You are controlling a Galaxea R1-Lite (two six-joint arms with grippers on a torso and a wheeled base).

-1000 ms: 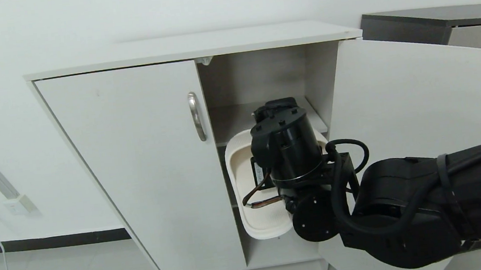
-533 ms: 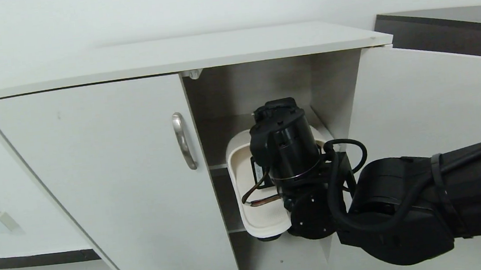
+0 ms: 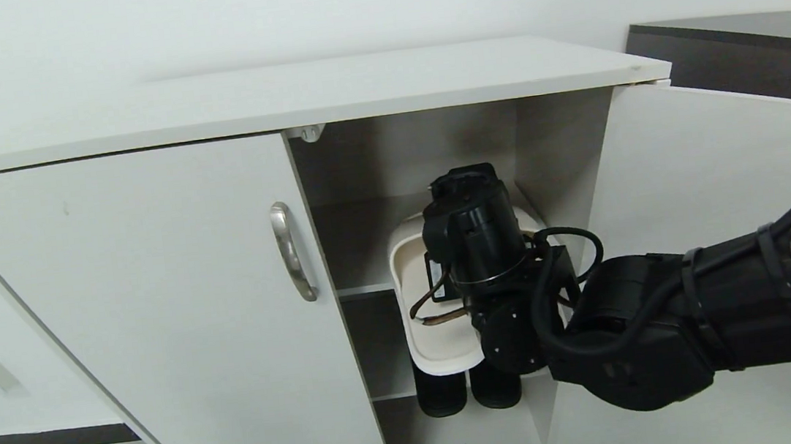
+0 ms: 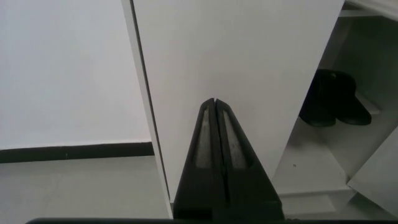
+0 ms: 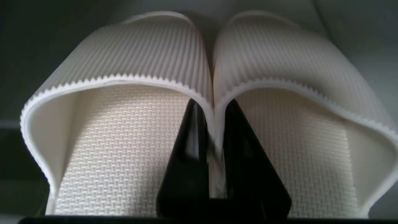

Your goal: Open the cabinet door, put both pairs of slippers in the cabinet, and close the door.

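Rt door (image 3: 713, 166) open. Black pair (image 3: 457, 392) already on lower shelf (image 3: 388, 396). White pair (image 3: 444, 338) at mid shelf (image 3: 362, 289) front edge, pinched by right gripper (image 5: 214, 118). Left gripper (image 4: 214, 109) pressed together, empty. Left to do: release, close door.

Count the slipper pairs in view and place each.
2. The white pair is pinched in the right gripper at the mouth of the cabinet; the black pair stands lower down inside it.

The right gripper (image 5: 212, 115) has carried the white slippers (image 3: 440, 335) seemingly deeper into the cabinet (image 3: 352, 87).
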